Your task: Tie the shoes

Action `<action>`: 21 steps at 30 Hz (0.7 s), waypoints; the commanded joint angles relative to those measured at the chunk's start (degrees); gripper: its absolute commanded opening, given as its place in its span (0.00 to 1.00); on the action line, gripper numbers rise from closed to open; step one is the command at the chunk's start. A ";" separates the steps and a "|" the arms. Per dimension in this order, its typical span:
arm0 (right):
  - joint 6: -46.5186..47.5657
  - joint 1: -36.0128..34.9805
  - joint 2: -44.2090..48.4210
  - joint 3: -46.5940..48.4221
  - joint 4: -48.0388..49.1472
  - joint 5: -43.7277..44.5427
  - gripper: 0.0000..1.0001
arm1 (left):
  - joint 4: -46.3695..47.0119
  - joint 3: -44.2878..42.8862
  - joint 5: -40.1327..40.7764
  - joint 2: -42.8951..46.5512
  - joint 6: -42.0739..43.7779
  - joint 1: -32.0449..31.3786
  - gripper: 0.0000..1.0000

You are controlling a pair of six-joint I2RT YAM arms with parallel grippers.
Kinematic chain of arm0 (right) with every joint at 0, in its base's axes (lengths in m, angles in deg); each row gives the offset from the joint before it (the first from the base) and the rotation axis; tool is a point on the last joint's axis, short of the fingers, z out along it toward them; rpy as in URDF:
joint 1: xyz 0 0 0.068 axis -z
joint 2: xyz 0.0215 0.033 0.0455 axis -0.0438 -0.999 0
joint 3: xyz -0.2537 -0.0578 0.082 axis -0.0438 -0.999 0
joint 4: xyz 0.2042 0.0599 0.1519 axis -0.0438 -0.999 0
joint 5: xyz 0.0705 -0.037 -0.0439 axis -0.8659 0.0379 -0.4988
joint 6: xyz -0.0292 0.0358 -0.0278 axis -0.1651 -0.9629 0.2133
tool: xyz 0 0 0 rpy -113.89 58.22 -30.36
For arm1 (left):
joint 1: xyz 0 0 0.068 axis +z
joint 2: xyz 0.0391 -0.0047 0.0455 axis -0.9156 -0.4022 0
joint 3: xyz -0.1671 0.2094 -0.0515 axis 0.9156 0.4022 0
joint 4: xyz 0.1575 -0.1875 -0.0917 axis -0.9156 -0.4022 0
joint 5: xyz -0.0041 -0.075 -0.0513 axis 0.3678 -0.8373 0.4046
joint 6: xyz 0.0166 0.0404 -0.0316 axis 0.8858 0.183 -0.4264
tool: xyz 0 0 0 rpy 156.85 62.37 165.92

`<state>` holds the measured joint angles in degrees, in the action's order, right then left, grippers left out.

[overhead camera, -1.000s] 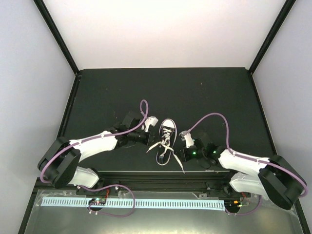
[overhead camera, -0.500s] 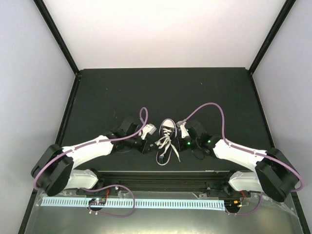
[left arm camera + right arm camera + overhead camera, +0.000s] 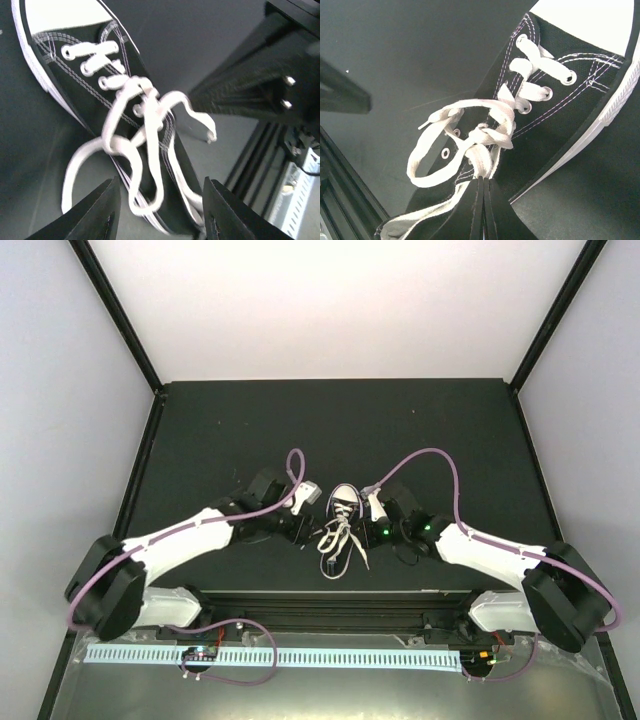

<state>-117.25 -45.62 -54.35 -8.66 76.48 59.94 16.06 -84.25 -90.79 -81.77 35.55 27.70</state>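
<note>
Sneaker (image 3: 341,528), heel toward the robot, midway between both grippers: right gripper (image 3: 484,207) pinching a lace (image 3: 481,170), left gripper (image 3: 161,202) spread above trailing loops (image 3: 106,135).

table (image 3: 400,420): matte black top, evenly lit — no hard shadows | back wall (image 3: 330,310): plain white panel | side walls (image 3: 50,440): pale grey-lilac, left and right | corner posts (image 3: 115,312): black, slanting up from the table's far corners | near edge: black rail (image 3: 330,598), then white perforated strip (image 3: 300,656)
</note>
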 commanded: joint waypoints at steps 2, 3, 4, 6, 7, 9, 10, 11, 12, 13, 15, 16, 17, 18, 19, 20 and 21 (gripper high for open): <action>0.48 -0.26 0.40 0.73 -0.10 1.02 0.02 | 3.07 -7.39 1.11 -10.41 0.66 0.66 0.41; 0.52 -0.23 0.43 0.70 -0.10 1.03 0.02 | 3.34 -8.54 0.93 -12.07 0.95 0.71 0.41; 0.46 -0.29 0.58 0.69 -0.02 1.07 0.02 | 3.38 -9.49 0.89 -13.40 1.22 0.75 0.40; 0.43 -0.30 0.66 0.69 -0.03 1.05 0.02 | 3.19 -11.06 0.70 -16.00 1.84 0.74 0.40; 0.39 -0.26 0.71 0.69 0.02 0.97 0.02 | 2.95 -11.60 0.78 -16.99 2.17 0.78 0.39; 0.31 -0.29 0.74 0.62 0.16 0.88 0.02 | 2.42 -12.36 0.94 -18.33 2.86 0.75 0.39; 0.32 -0.28 0.84 0.60 0.18 0.87 0.02 | 2.34 -12.48 1.23 -18.75 3.10 0.72 0.39; 0.38 -0.26 0.87 0.60 0.27 0.87 0.02 | 2.27 -12.53 1.57 -19.08 3.36 0.74 0.39; 0.29 -0.26 0.90 0.60 0.35 0.80 0.02 | 2.35 -12.54 2.05 -19.41 3.61 0.72 0.39; 0.30 -0.25 0.86 0.60 0.37 0.66 0.02 | 2.25 -12.62 2.41 -19.88 3.86 0.79 0.39; 0.25 -0.30 0.70 0.60 0.60 0.45 0.01 | 1.99 -12.93 2.60 -20.82 4.35 0.75 0.39; 0.24 -0.24 0.70 0.60 0.62 0.38 0.02 | 2.10 -12.97 2.85 -21.21 4.43 0.79 0.38; 0.26 -0.29 0.67 0.60 0.60 0.35 0.02 | 2.11 -12.98 3.21 -21.50 4.51 0.77 0.37; 0.17 -0.29 0.60 0.60 0.67 0.22 0.02 | 2.13 -13.02 3.54 -21.75 4.62 0.75 0.37; 0.17 -0.29 0.63 0.60 0.68 0.25 0.02 | 2.27 -12.95 3.82 -22.00 4.67 0.78 0.36; 0.17 -0.29 0.67 0.60 0.74 0.17 0.02 | 2.28 -12.90 3.80 -22.31 4.72 0.75 0.35; 0.15 -0.30 0.72 0.60 0.73 0.09 0.02 | 2.29 -12.89 3.83 -22.56 4.80 0.78 0.34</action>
<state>-117.28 -45.62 -54.29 -8.66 76.50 60.18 17.79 -95.02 -88.47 -102.99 38.70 28.09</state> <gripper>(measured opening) 0.018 0.359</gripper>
